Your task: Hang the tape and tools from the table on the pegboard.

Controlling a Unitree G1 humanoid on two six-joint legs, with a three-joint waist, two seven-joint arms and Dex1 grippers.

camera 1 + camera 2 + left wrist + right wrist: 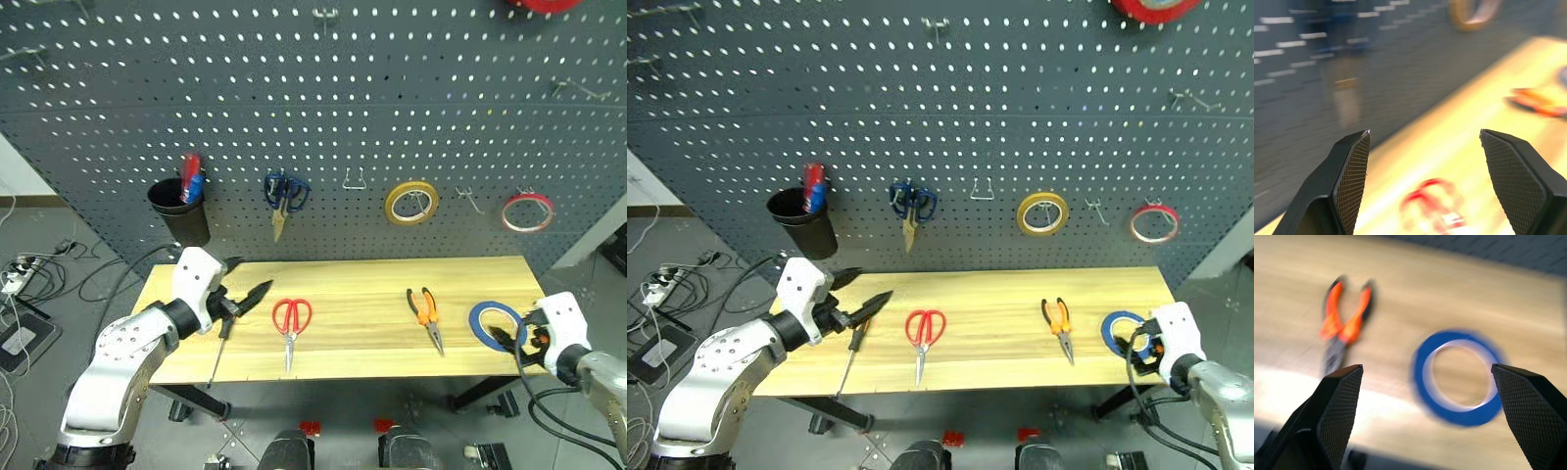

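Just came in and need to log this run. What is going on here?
A humanoid robot faces a light wood table before a dark grey pegboard. Blue tape ring, orange-handled pliers, red-handled scissors and slim screwdriver all lie unhung. Left gripper and right gripper are open, holding nothing.

Blue tape (495, 324), pliers (425, 313), red scissors (291, 323), screwdriver (219, 351) flat on table (372, 279).
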